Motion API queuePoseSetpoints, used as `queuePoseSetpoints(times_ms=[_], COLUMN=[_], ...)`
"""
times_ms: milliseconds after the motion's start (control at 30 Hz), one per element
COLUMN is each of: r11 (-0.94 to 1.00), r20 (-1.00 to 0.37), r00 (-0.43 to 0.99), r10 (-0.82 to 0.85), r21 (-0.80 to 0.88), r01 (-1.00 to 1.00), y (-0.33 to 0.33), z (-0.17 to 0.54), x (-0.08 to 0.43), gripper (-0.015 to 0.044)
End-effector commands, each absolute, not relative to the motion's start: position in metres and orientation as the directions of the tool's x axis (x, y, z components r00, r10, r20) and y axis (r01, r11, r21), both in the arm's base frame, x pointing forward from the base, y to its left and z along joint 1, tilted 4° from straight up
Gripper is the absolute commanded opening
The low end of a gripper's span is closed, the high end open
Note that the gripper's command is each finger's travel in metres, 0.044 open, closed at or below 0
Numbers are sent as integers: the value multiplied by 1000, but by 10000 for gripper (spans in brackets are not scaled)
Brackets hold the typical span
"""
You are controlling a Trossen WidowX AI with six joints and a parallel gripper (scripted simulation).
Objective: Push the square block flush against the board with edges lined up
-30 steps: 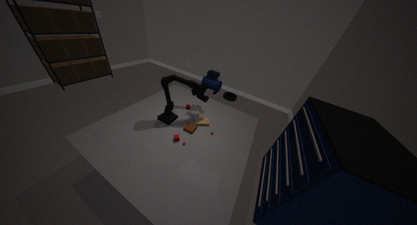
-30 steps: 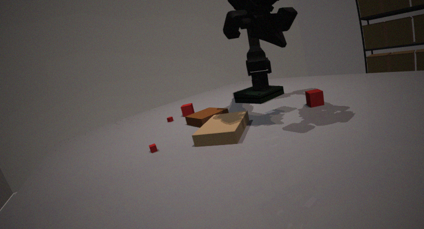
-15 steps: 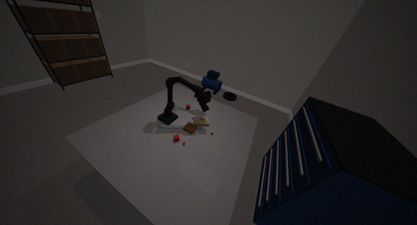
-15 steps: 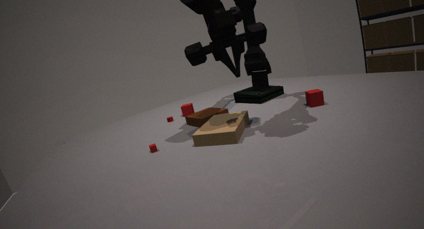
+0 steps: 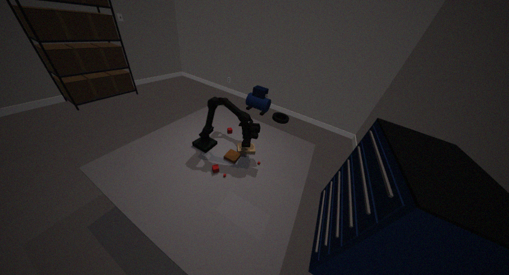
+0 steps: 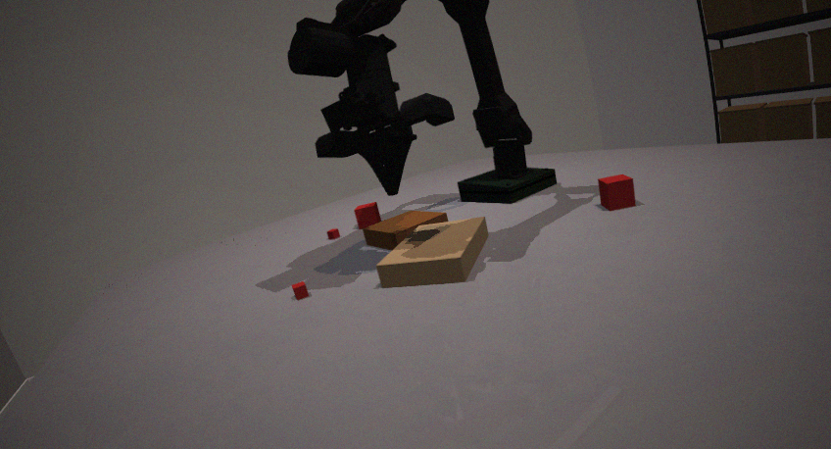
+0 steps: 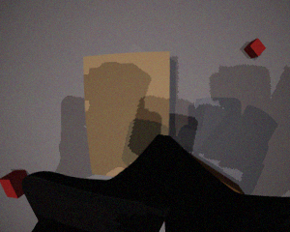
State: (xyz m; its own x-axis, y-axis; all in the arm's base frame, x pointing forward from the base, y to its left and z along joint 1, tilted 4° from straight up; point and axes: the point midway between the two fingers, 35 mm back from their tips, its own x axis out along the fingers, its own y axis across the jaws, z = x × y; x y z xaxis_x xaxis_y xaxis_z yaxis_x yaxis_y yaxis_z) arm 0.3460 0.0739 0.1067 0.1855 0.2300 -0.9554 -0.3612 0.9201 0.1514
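Your end effector has its fingers pressed together with nothing between them, and its tip points straight down. In the exterior view it hangs in the air above the far part of the tan piece, touching neither piece; its shadow falls as a dark patch on that piece's top.

On the pale tabletop you have two wooden pieces, both lying flat. The larger is the light tan one, a low slab whose top looks rectangular in the wrist view. The smaller is the darker brown one, just beyond the tan piece and nearer the arm's base. In the exterior view their near corners look touching or almost so, but their sides sit at an angle and are not flush. In the top view the brown piece lies just beside the tan one.

You can count four red cubes: two larger ones, one right of the base and one behind the brown piece, and two small ones left of the pieces.
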Motion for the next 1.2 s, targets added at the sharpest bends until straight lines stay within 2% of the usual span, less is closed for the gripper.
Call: queuePoseSetpoints(times_ms=[0, 333, 533, 700, 1167], r11=[964, 996, 996, 996, 996], r20=[-974, -997, -997, -997, -997], r00=[150, 38, 36, 36, 35], r10=[172, 73, 72, 72, 72], r21=[135, 75, 73, 74, 74], r01=[-230, 46, 51, 51, 51], y=[44, -23, -24, -20, -19], z=[96, 70, 67, 15, 15], x=[353, 354, 354, 356, 344], gripper=[0, 0, 0, 0, 0])
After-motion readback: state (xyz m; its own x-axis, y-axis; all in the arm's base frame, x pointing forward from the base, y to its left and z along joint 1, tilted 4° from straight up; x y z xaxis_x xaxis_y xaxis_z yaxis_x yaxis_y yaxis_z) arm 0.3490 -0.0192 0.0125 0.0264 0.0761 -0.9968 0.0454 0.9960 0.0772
